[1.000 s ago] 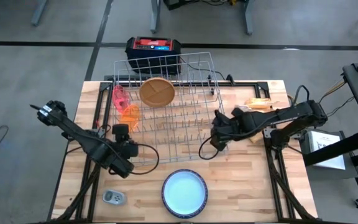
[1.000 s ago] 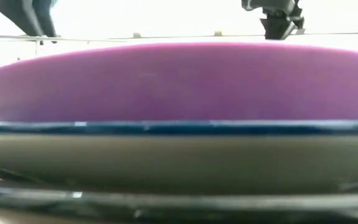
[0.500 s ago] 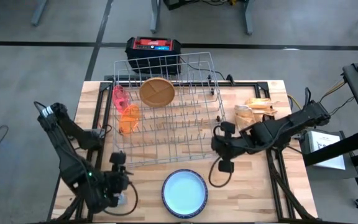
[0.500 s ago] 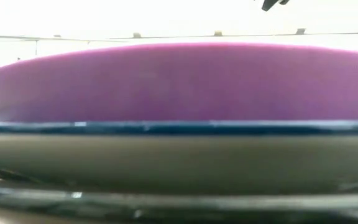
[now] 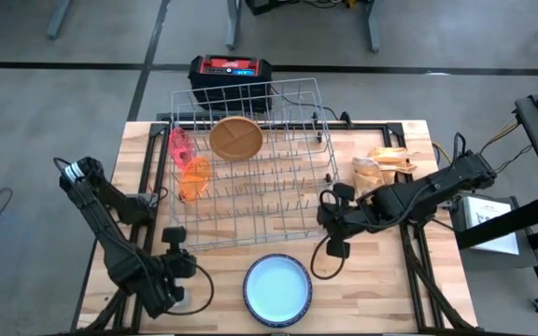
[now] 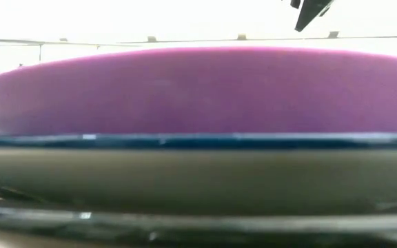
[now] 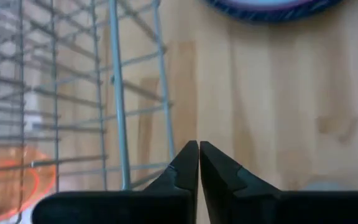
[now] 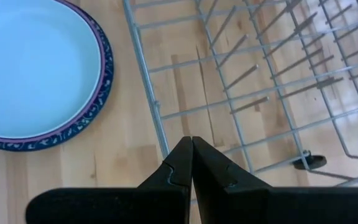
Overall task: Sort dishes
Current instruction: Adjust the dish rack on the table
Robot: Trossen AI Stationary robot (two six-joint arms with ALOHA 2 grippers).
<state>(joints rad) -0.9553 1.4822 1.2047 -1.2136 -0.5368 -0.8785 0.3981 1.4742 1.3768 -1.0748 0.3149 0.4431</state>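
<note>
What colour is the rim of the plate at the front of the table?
The plate is pale blue inside, with a dark blue patterned rim edged in purple; the right wrist view shows it best.

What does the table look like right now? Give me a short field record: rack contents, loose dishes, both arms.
rack: wire rack at table centre-back
in rack: brown divided plate lying nearly flat; pink cup and orange cup at its left end
loose dishes: plate stack, pale blue plate on top, at the front edge, outside the rack
left gripper: jaws shut, empty, at the front-left, left of the stack
right gripper: jaws shut, empty, off the rack's front-right corner
other: tan crumpled item right of the rack
</note>
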